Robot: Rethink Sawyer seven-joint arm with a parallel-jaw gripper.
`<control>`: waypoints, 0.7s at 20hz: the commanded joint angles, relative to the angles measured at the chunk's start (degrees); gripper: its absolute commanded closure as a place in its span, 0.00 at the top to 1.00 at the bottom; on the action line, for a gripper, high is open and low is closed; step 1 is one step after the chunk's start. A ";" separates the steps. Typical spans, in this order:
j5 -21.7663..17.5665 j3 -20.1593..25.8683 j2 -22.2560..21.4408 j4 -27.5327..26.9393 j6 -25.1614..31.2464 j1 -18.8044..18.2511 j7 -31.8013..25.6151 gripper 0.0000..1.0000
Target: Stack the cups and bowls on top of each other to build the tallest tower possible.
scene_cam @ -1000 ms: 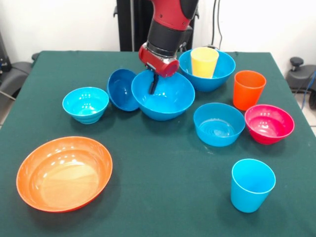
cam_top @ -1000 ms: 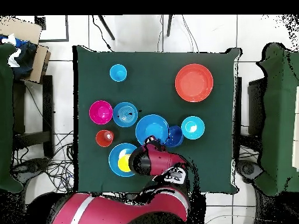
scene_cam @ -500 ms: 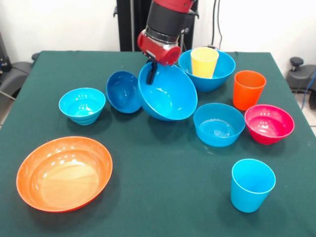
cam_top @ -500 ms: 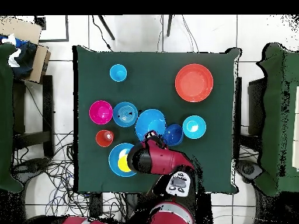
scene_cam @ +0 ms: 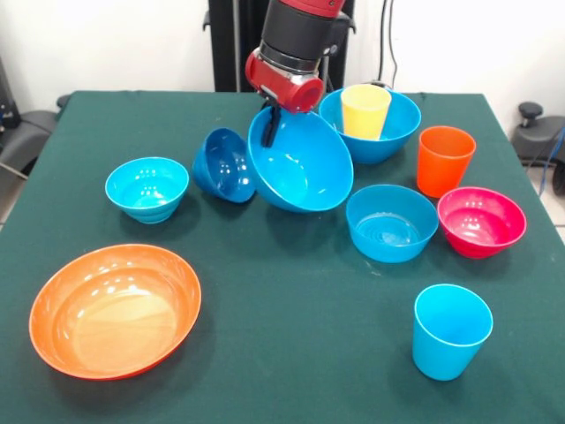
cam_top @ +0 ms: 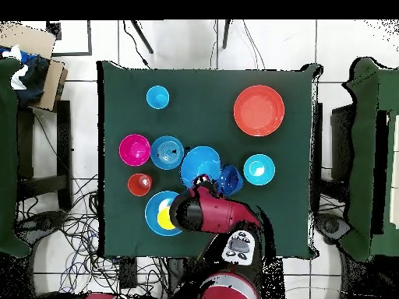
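Observation:
My gripper (scene_cam: 269,130) (cam_top: 201,184) is shut on the far rim of a large blue bowl (scene_cam: 302,166) (cam_top: 201,165), which hangs tilted with its opening toward the camera. A small dark blue bowl (scene_cam: 225,165) (cam_top: 230,179) leans on its side against it. Behind stands the other large blue bowl (scene_cam: 397,124) (cam_top: 153,209) with the yellow cup (scene_cam: 365,110) (cam_top: 166,218) in it. On the cloth sit the orange cup (scene_cam: 444,161), light blue cup (scene_cam: 451,330), medium light blue bowl (scene_cam: 391,221), magenta bowl (scene_cam: 481,221), cyan bowl (scene_cam: 146,187) and wide orange bowl (scene_cam: 115,309).
The green table (scene_cam: 291,353) ends close behind the bowl with the yellow cup. Other green-covered tables stand along both sides of the table, and cables (cam_top: 74,222) lie on the floor near the robot's base.
The large blue bowl went from sitting flat to tilted and raised by its far rim. The dark blue bowl tipped further onto its side, and the cyan bowl shifted slightly outward.

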 commanded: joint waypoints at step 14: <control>-0.48 6.85 -9.44 6.53 13.86 -0.33 0.63 0.00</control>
